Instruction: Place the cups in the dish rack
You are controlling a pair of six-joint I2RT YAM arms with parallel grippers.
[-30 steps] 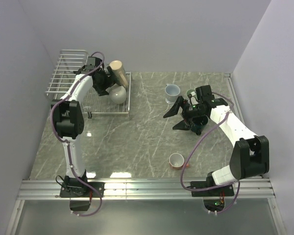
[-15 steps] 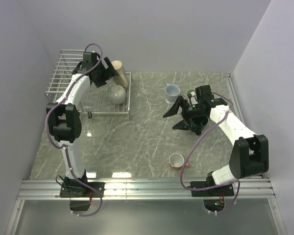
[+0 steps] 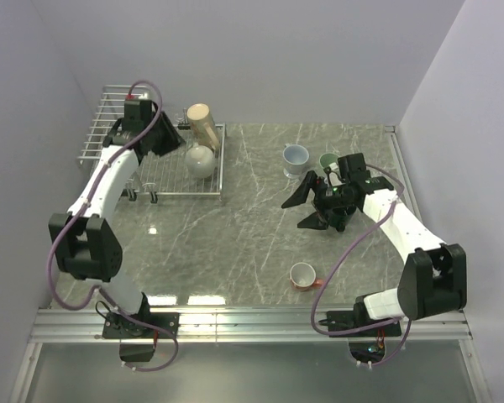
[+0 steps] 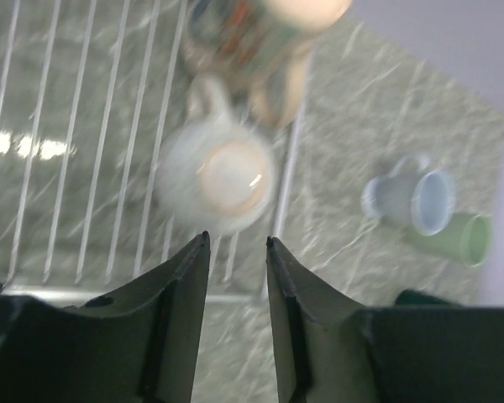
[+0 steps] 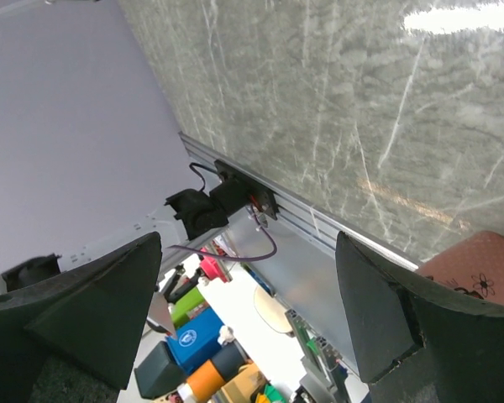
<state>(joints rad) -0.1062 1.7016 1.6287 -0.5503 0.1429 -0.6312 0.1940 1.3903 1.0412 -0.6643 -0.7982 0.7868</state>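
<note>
Up at the upper left of the overhead view, the dish rack point(image 3: 118, 113) stands on the table point(image 3: 235, 239), close to the back wall. Two mugs are in its flat tray, at the right-hand end. The taller beige mug point(image 3: 203, 124) lies tilted at the far right corner. The cream-white mug point(image 3: 199, 159) sits just below it in the frame, touching or nearly touching it; I can't tell which. The left arm reaches up over the rack, and the left fingers point(image 4: 181, 315) hang above the tray just left of those two mugs. The left wrist view is blurred, but it shows the fingers close together with a narrow gap and nothing between them. The cream-white mug lies beyond their tips, in the middle of that frame.

Over in the right half of the overhead view, the pale blue mug point(image 3: 296, 157) stands upright on the table with the pale green mug point(image 3: 328, 161) just to its right. The right fingers point(image 3: 296, 190) are spread wide just below those two, pointing toward the middle of the table, and hold nothing. Between them the right wrist view shows table surface and the metal rail at its edge. At lower centre, near the front edge, the small orange-red mug point(image 3: 302, 274) stands alone with its white inside showing, well apart from the rack.
</note>
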